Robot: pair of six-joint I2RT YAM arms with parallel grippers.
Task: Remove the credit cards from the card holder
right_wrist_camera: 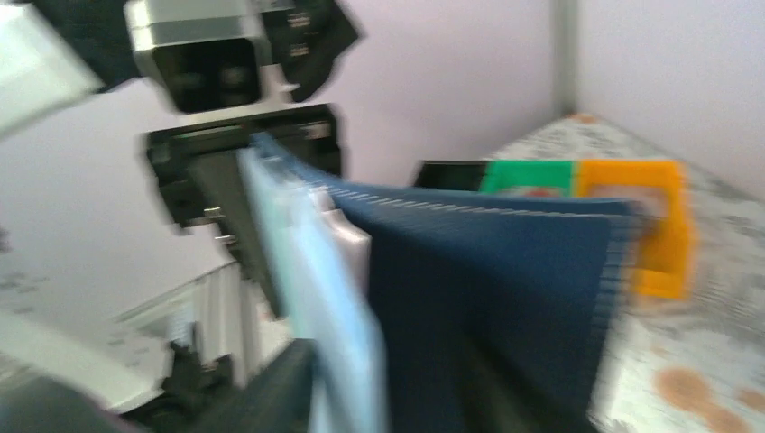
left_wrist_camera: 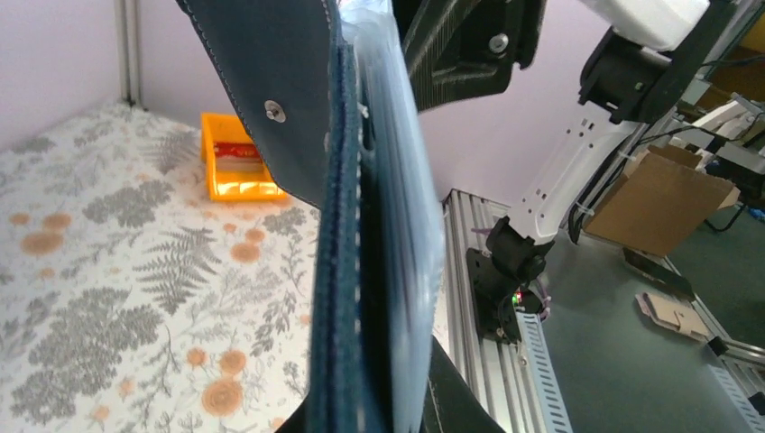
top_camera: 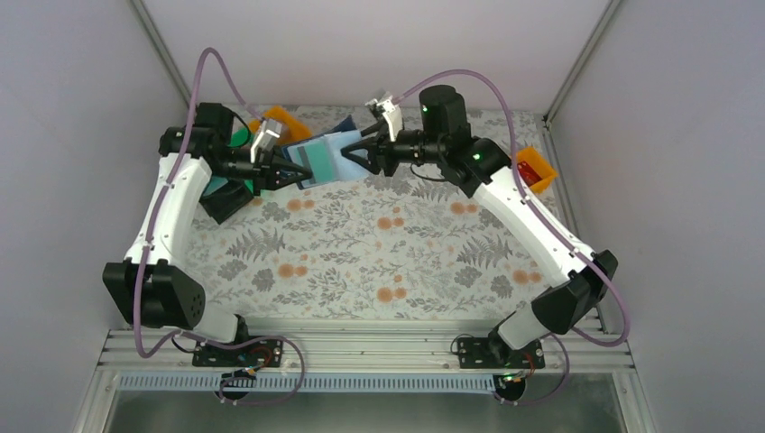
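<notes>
The card holder, navy outside and light blue inside, hangs open in the air at the back of the table between both arms. My left gripper is shut on its left side. In the left wrist view the holder runs edge-on between that gripper's fingers. My right gripper sits at the holder's right edge with its jaws slightly parted. The right wrist view is blurred: light blue flap, navy flap, and between them a pale card edge. The other credit cards are hidden.
Orange bin with something red in it stands at the right edge of the flowered cloth. Behind the left arm are an orange bin, a green bin and a black bin. Walls close in three sides.
</notes>
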